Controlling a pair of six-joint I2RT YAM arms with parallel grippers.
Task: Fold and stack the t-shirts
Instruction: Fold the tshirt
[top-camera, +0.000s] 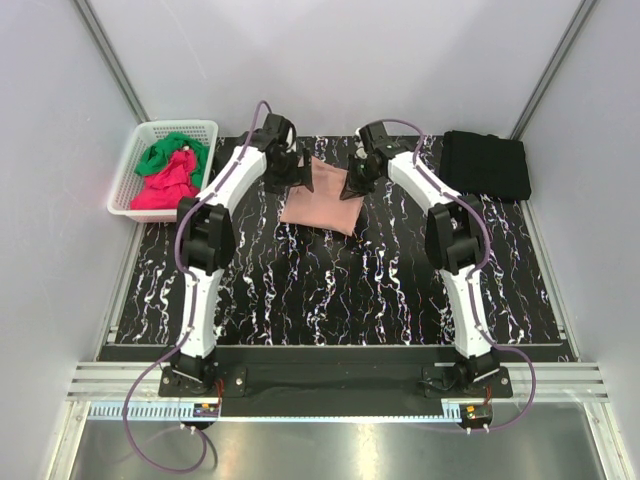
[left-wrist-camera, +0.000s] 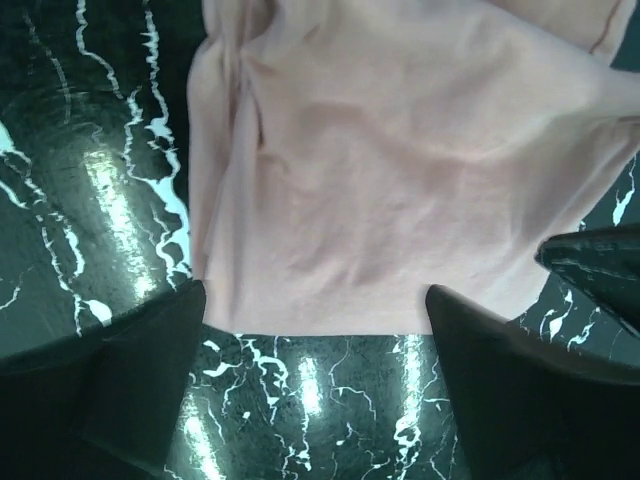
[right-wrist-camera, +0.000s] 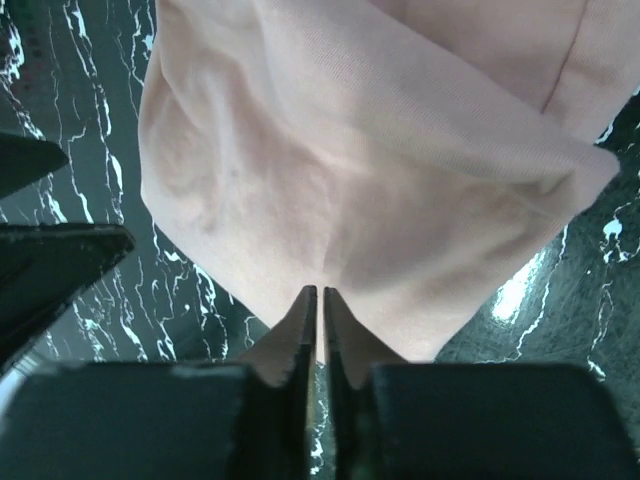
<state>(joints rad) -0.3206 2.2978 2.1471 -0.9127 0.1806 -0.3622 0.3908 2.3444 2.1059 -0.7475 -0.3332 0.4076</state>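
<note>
The salmon-pink t-shirt (top-camera: 322, 203) lies folded into a small rectangle on the marbled black mat, between both arms at the back middle. My left gripper (top-camera: 300, 170) hovers at its left edge, open wide, with its fingers straddling the hem (left-wrist-camera: 315, 300) of the pink cloth (left-wrist-camera: 400, 180) and holding nothing. On the shirt's right edge, my right gripper (top-camera: 352, 183) has its jaws closed to a thin slit (right-wrist-camera: 320, 292), holding nothing above the pink fabric (right-wrist-camera: 350, 170). A folded black t-shirt (top-camera: 486, 165) rests at the back right.
A white basket (top-camera: 140, 140) at the back left holds a green t-shirt (top-camera: 172, 152) and a magenta-red one (top-camera: 165, 188). Grey walls enclose the mat (top-camera: 330, 290) on three sides. The left gripper's dark fingers (right-wrist-camera: 50, 250) show at the left of the right wrist view.
</note>
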